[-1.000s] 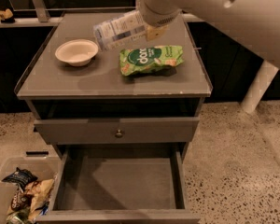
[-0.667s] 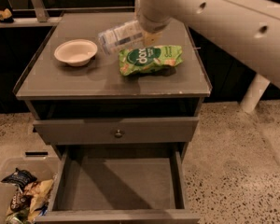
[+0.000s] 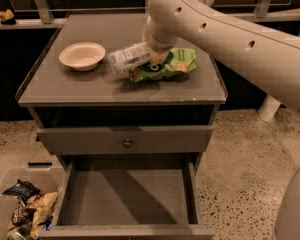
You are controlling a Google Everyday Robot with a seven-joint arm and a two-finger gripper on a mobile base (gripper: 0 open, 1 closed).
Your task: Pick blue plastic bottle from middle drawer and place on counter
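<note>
My gripper [image 3: 151,58] hangs over the middle of the counter [image 3: 80,90], mostly hidden under the arm's pale wrist. It is shut on the blue plastic bottle [image 3: 128,57], which lies sideways with its free end pointing left, just above the counter and casting a shadow on it. The bottle sits between the white bowl and the green snack bag, touching the bag's left edge. Below, the middle drawer [image 3: 130,196] is pulled out and its grey inside is bare.
A white bowl [image 3: 82,55] stands on the counter's left side and a green snack bag [image 3: 166,65] lies right of centre. A closed drawer front with a round knob [image 3: 126,143] is above the open drawer. A clear bin of snack packets [image 3: 24,210] sits on the floor at lower left.
The arm has lowered, bringing the bottle down from well above the counter to just over its surface beside the green bag. The bowl, bag and drawer have not moved.
</note>
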